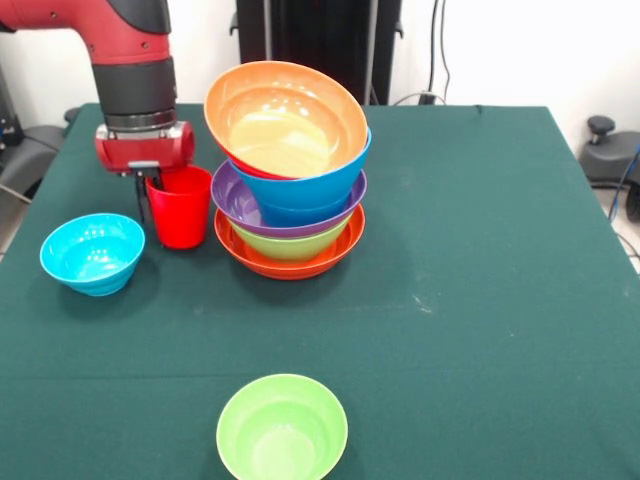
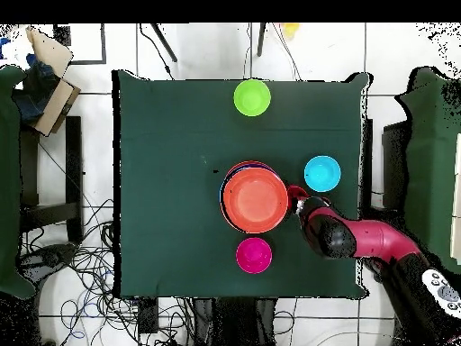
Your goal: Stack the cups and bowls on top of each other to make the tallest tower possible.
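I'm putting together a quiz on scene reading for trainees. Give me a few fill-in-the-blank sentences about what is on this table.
1. The top bowl of the tower is tilted and coloured ____.
2. The hand hangs at the rim of the ____ cup.
3. The bowl standing alone beside that cup is ____.
4. In the overhead view, a loose ____ bowl sits just below the tower.

Missing words: orange; red; blue; magenta
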You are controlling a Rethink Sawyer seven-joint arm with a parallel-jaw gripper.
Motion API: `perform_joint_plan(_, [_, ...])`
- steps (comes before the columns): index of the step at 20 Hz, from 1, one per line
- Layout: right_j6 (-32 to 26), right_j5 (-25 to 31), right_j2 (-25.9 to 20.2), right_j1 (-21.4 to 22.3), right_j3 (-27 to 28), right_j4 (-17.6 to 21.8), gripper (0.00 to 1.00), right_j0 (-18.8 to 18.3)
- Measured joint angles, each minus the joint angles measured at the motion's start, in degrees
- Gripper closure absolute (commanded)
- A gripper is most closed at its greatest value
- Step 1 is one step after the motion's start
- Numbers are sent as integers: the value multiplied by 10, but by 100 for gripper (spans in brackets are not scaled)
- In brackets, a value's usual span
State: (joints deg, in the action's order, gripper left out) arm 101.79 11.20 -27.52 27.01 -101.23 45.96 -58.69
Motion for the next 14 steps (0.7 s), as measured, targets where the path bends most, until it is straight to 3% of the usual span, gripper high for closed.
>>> perform_joint_plan(7, [0,49,-11,77,-52,-54,100,-11])
perform_joint_plan(14, [0,140,-25,187,-98,-130,100,-18])
